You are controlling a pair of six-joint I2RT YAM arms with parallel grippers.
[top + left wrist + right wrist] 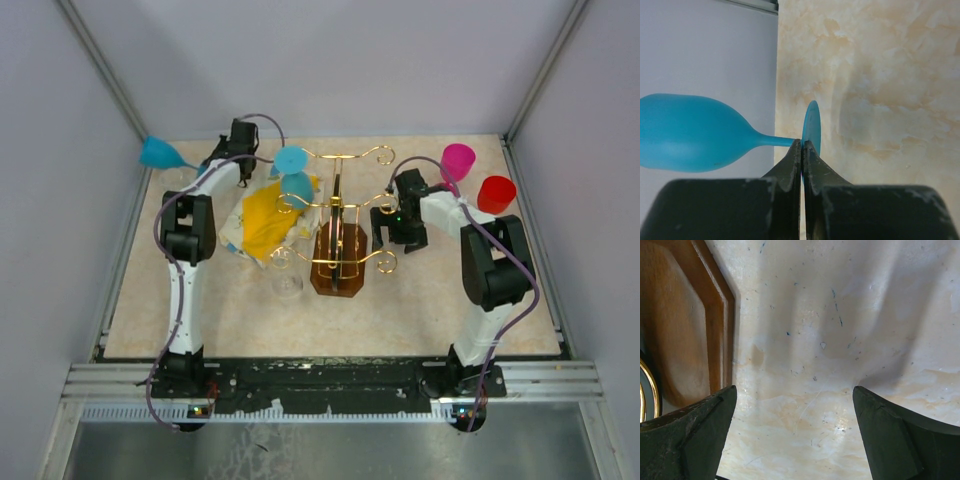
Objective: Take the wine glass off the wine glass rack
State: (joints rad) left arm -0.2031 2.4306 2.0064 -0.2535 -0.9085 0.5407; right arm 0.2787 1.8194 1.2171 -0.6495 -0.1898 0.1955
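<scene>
Pale grey walls (330, 60), beige marbled tabletop (430, 310)

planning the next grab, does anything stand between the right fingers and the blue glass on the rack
Yes. The right fingers hang open on the right side of the wine glass rack. The blue glass hangs at its left arms, so the rack's own gold wire frame stands between them.

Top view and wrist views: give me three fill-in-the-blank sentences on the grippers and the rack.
The left gripper's jaws are shut on a wine glass of the colour ___. The right gripper's jaws stand ___ and hold nothing. The wine glass rack has a ___ wooden base.
Missing words: blue; open; brown.
</scene>
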